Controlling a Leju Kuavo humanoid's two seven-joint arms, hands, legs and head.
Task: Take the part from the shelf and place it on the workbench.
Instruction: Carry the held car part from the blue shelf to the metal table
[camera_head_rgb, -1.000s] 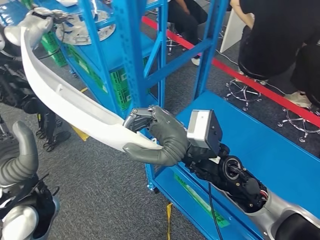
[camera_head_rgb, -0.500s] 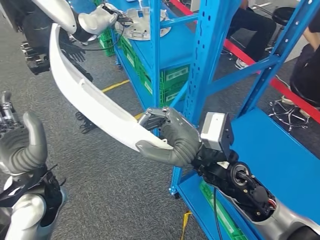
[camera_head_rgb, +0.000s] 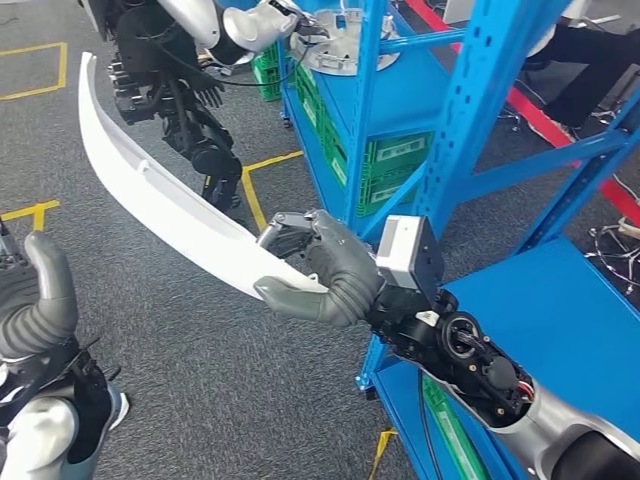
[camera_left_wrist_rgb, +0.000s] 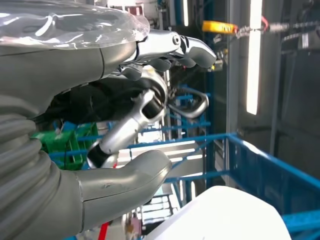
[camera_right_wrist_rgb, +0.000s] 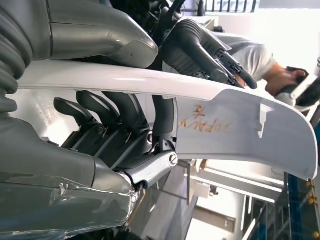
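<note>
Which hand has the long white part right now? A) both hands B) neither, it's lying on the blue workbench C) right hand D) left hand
C: in the head view the right hand grips one end of the long white part, which hangs in the air over the grey floor; the left hand is off to the side, apart from it.

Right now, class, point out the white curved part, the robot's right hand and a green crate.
white curved part (camera_head_rgb: 166, 205), head view, middle of its long span
right hand (camera_head_rgb: 324, 268), head view, knuckles gripping the part
green crate (camera_head_rgb: 396, 155), head view, front wall
</note>
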